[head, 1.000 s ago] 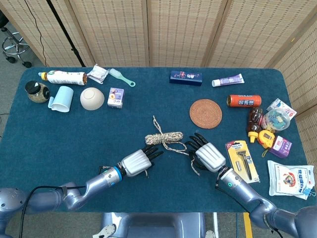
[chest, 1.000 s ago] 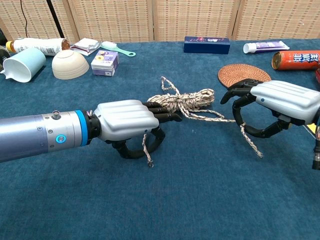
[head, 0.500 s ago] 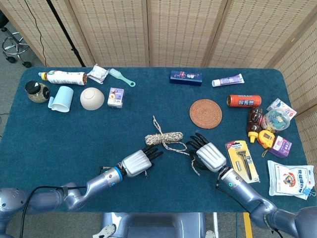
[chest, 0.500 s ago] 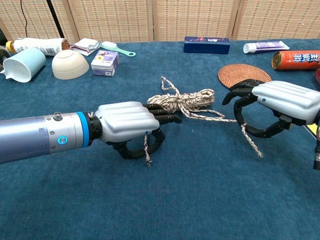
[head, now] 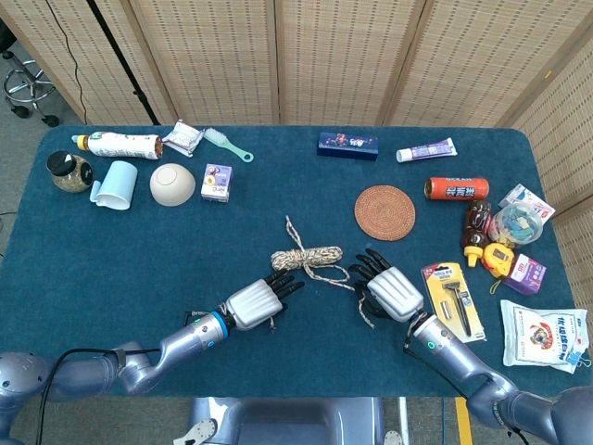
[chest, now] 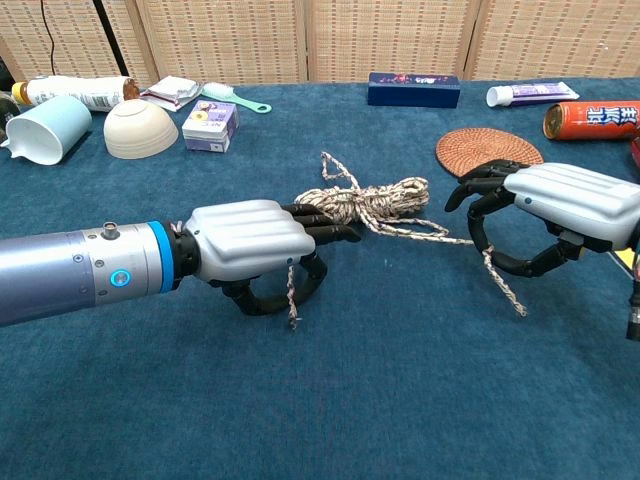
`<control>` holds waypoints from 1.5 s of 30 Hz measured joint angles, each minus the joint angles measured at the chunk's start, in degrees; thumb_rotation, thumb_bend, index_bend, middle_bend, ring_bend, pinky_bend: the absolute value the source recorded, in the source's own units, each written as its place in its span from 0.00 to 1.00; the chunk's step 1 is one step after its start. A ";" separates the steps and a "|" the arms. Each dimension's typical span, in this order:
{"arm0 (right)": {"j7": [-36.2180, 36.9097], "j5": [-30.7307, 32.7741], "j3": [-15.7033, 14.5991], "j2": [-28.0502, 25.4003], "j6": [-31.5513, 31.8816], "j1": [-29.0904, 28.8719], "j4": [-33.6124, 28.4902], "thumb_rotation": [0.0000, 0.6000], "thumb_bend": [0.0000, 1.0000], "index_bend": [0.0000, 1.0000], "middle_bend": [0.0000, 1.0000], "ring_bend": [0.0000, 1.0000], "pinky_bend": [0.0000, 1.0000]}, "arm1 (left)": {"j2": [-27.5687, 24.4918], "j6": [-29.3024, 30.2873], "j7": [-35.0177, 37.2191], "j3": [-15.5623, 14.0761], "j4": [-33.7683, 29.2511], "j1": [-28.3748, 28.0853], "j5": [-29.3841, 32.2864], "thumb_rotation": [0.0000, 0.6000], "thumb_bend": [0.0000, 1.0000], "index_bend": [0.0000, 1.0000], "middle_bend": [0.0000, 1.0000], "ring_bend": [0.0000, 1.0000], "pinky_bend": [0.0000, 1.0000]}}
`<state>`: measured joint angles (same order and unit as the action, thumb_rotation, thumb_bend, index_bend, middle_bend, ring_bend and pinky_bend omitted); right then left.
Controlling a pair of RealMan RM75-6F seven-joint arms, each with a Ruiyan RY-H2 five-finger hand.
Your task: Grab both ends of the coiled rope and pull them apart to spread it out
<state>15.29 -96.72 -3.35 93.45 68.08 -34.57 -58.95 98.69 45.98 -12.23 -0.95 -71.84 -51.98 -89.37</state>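
I am pinching one rope (chest: 365,205) end in my left hand (chest: 250,245) and the other in my right hand (chest: 550,215), flanking the coil so pulling spreads it.

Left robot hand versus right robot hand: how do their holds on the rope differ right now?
The left robot hand sits tight against the coiled rope, its rope end dangling short beneath it. The right robot hand is apart from the coil, joined to it by a strand lying along the table, and its tail trails longer. Both grip a rope end, palms down, low over the blue table.
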 measured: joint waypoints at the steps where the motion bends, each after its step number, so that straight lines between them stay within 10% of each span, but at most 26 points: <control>1: 0.02 0.02 0.01 -0.01 -0.03 0.00 -0.03 1.00 0.53 0.63 0.23 0.10 0.00 | -0.07 0.15 0.13 0.00 -0.04 0.07 0.01 1.00 0.47 0.60 0.00 0.00 0.00; 45: -5.97 2.00 4.67 -6.55 3.09 -0.22 -9.81 1.00 0.53 0.66 0.24 0.11 0.00 | -16.98 17.86 13.90 -0.23 -6.43 11.03 -0.58 1.00 0.49 0.65 0.00 0.00 0.00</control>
<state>9.32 -94.72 1.33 86.90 71.16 -34.79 -68.76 81.71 63.84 1.67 -1.17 -78.27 -40.96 -89.95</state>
